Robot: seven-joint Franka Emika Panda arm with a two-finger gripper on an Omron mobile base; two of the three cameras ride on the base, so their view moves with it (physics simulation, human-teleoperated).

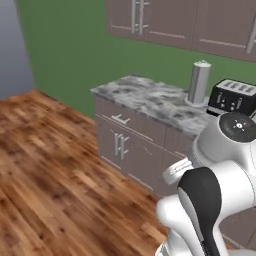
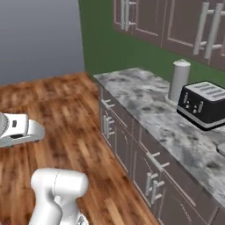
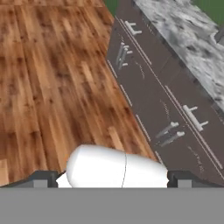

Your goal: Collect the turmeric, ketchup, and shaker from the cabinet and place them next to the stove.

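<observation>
A white robot arm with dark joints is standing on a warm brown wood-plank floor in a rendered kitchen, facing the end of a grey-and-white marbled stone surface that tops a run of taupe-brown lower cupboards with short silver handles. Everything here is easiest to place against that surface. Sitting on it, toward its far side by the green wall, is a tall pale grey cylinder standing upright, possibly a paper-towel roll, and just beside it, nearer the robot, is a black four-slot toaster with silver trim; both are resting well back from the edge, as appliances usually are, leaving the front strip bare. Above the surface, taupe wall cupboards with long vertical silver bar handles are hanging on the wall. The gripper is showing at the bottom of the hand view, pointing down past the cupboard fronts toward the floor, its two dark tips spread wide at the far left and right with a white rounded shape between them. The turmeric jar, ketchup bottle and shaker, the open-shelved cabinet holding them and the stove are lying somewhere outside these pictures, so their whereabouts cannot be told. Judging by the lowered gripper and the open floor ahead, the robot is probably travelling rather than reaching, with all the collecting yet to be done.
</observation>
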